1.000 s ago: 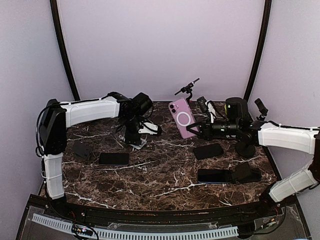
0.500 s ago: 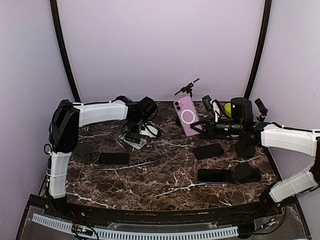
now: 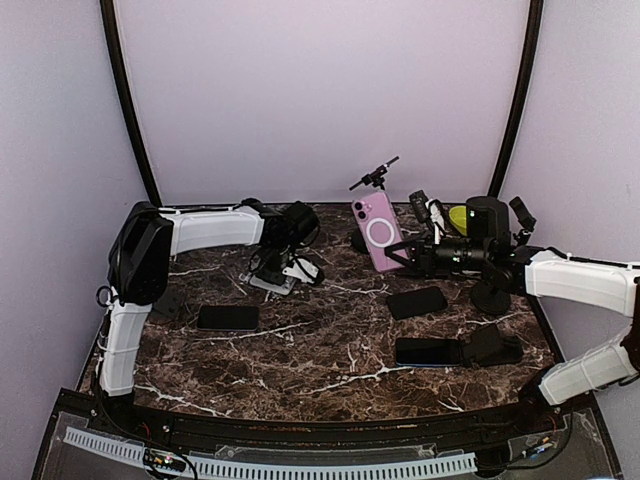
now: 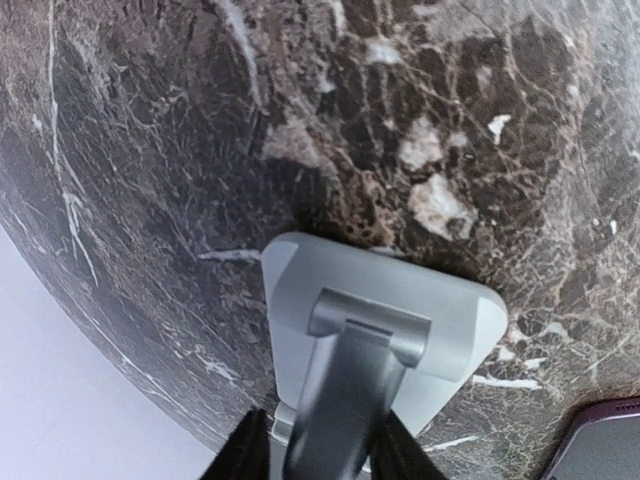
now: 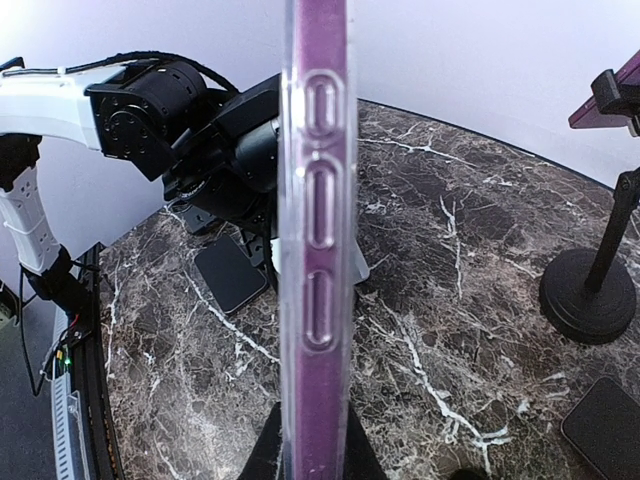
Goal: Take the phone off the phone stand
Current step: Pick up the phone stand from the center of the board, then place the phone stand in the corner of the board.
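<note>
**Top external.** The right claw (image 3: 402, 257) is clenched on the purple phone in a clear case (image 3: 377, 232). The phone hangs tilted in the air near the back edge of the dark marble counter (image 3: 320, 372), right of centre, with its back and ring mark facing the camera. It is off the grey plastic phone stand (image 3: 270, 282) and well apart from it. The stand sits toward the back-left of the counter and carries nothing. The left claw (image 3: 276, 264) is down on it. A black flat phone (image 3: 227, 317) lies nearer the left edge. A thin black pole stand (image 3: 372, 182) rises at the back edge just behind the purple phone.

**Left wrist.** The grey plastic phone stand (image 4: 380, 310) has its base plate flat on the counter. Its stem runs up between the fingers (image 4: 243, 452). The left claw is closing around that stem, not yet gripping it.

**Right wrist.** The purple phone in a clear case (image 5: 318, 240) is seen edge-on and upright in the frame, with its side buttons visible. The fingers (image 5: 268, 452) pinch its lower end from both sides. Beyond it, the left arm bends down over the counter. The black flat phone (image 5: 230, 275) lies near that arm. The round base of the black pole stand (image 5: 590, 292) is toward the right.
</note>
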Available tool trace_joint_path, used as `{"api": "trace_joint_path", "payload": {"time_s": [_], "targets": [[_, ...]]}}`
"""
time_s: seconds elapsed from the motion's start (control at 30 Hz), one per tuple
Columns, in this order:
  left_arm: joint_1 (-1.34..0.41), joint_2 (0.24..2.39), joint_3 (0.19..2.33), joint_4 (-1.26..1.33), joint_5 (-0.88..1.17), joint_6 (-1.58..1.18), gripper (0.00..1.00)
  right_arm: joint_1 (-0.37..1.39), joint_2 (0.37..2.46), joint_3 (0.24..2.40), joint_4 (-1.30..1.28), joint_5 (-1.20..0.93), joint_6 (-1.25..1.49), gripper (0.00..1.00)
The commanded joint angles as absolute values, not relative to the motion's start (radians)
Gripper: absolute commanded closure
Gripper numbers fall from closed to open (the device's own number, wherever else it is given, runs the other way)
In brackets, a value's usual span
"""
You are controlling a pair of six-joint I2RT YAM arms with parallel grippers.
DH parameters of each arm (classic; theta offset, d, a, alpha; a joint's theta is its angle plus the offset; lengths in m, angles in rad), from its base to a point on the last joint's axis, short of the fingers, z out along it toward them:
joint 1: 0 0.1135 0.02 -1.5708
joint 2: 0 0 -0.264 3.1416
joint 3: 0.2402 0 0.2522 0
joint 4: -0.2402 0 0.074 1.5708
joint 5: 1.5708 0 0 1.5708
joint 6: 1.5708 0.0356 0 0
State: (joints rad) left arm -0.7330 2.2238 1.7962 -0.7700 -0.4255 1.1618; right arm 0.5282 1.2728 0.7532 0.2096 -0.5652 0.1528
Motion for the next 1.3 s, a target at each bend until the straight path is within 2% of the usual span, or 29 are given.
{"api": "trace_joint_path", "payload": {"time_s": [0.0,0.13,0.23,0.3,0.7,1.07,1.27], "targets": [[-0.732,2.21,1.819,-0.758,-0.401,1.159,0.7,0.519,1.243,0.76,0.316,-0.584,0.155,1.0],[-0.729,2.198,1.826,-0.737,-0.391,1.138,0.83,0.52,1.246,0.763,0.317,-0.584,0.155,1.0],[-0.725,2.186,1.833,-0.704,-0.415,1.12,0.96,0.519,1.243,0.763,0.314,-0.584,0.155,1.0],[-0.72,2.173,1.834,-0.663,-0.437,1.098,1.0,0.519,1.241,0.762,0.314,-0.584,0.155,1.0],[-0.674,2.131,1.934,-0.507,-0.664,0.851,1.0,0.518,1.241,0.756,0.332,-0.648,0.197,1.0],[-0.582,2.124,2.104,-0.832,-0.798,0.222,1.0,0.518,1.24,0.763,0.339,-0.657,0.207,1.0],[-0.484,2.116,2.206,-1.103,-0.781,-0.175,1.0,0.518,1.236,0.758,0.346,-0.66,0.212,1.0]]}}
